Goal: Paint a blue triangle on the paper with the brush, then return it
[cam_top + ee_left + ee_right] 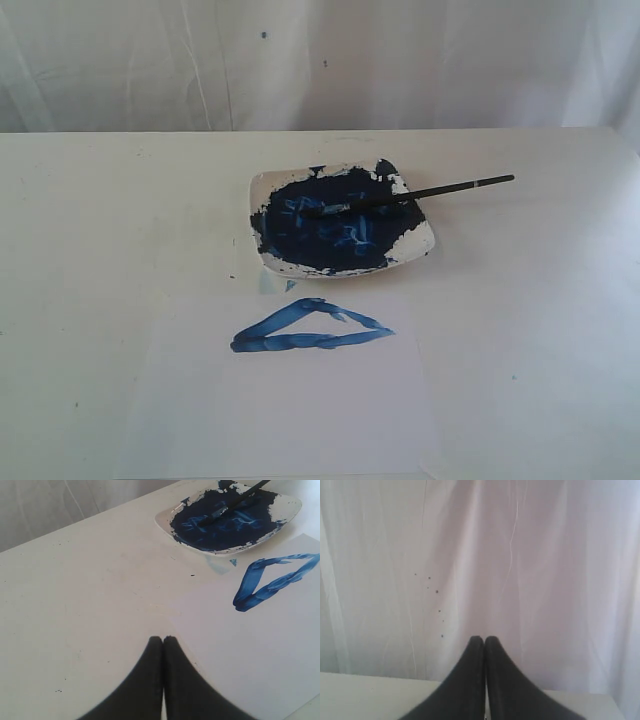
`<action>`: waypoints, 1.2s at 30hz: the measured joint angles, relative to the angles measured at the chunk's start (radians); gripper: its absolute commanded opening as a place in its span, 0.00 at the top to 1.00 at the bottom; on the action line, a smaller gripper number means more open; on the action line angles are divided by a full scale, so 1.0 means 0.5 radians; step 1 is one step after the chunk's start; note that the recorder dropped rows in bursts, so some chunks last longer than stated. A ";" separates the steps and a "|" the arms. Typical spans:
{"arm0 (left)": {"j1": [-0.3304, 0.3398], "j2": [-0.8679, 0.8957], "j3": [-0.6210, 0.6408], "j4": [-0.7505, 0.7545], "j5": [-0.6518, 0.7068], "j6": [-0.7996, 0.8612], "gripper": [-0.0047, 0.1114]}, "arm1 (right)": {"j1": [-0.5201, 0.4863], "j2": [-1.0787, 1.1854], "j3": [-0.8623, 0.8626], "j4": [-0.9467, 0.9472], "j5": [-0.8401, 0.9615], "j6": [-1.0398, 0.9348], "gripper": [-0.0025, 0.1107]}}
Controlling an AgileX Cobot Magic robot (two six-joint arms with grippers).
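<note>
1. The thin black-handled paintbrush [430, 192] lies across the square white paint-smeared dish [418, 243]. Its bristle end rests in the dark blue paint, and its handle sticks out past the dish's right rim in the exterior view.
2. The streaky blue triangle outline [312, 328] sits on the large white rectangular paper sheet [300, 420], near the dish on the side closer to the exterior camera. The sheet lies flat on the off-white counter [100, 250].
3. The left end effector [163, 639] has its black fingers pressed together with nothing between them. It points at the counter by the sheet's edge, well apart from the paintbrush.
4. The right end effector [484, 639] is likewise pressed together and empty, facing the white cloth backdrop [530, 555].
</note>
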 measured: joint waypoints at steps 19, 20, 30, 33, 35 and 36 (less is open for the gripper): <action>0.000 0.000 0.000 0.000 0.000 0.000 0.96 | -0.084 -0.348 1.747 -0.689 -1.209 0.681 0.98; 0.000 0.000 0.000 0.000 0.000 0.000 0.96 | -0.080 -0.348 1.882 -0.730 -1.367 0.716 0.98; 0.000 0.000 0.000 0.000 0.000 0.000 0.96 | 0.149 -0.348 2.093 -0.835 -0.921 0.639 0.98; 0.000 0.000 0.000 0.000 0.000 0.000 0.96 | 0.149 -0.348 2.093 -0.843 -0.918 0.449 0.98; 0.000 0.000 0.000 0.000 0.000 0.000 0.96 | 0.163 -0.348 2.093 -0.851 -0.918 0.324 0.98; 0.000 0.000 0.000 0.000 0.000 0.000 0.96 | 0.173 -0.348 2.093 -0.854 -0.918 0.313 0.98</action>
